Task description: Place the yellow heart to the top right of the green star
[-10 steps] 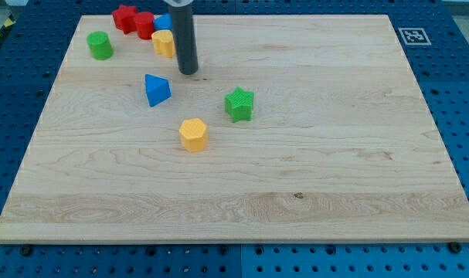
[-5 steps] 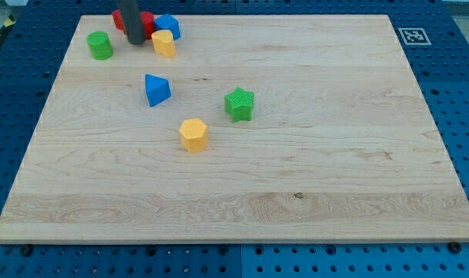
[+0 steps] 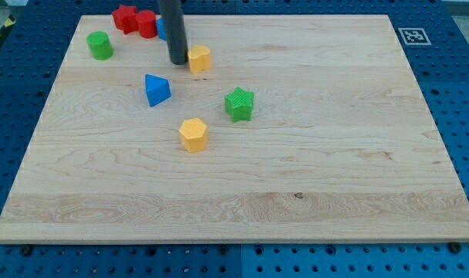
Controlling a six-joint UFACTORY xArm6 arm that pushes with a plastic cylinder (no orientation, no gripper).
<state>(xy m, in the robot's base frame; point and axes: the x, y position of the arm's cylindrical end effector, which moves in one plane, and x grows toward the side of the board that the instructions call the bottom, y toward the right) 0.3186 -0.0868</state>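
Wooden board [image 3: 334, 154] on a blue pegboard bench [image 3: 466, 93], with a small printed marker [image 3: 411, 35] at the board's upper right corner. No gripper on this arm, only a dark rod; my tip [image 3: 177, 62] down on the board near the view's top, touching or just beside the left side of the yellow heart [image 3: 199, 58], holding nothing. Yellow heart up and to the left of the green star [image 3: 239, 103], a bare strip of wood between the two. Below the tip and slightly to the view's left, a blue triangular block [image 3: 157, 89]; further down, a yellow hexagonal block [image 3: 193, 133], left of and below the green star. Behind the rod at the top edge, a blue block [image 3: 162, 28], mostly hidden, shape not readable. Beside it two red blocks touching each other: a red star-like block [image 3: 125, 17] and a red cylinder [image 3: 147, 24]. Green cylinder [image 3: 100, 45] alone near the upper left.
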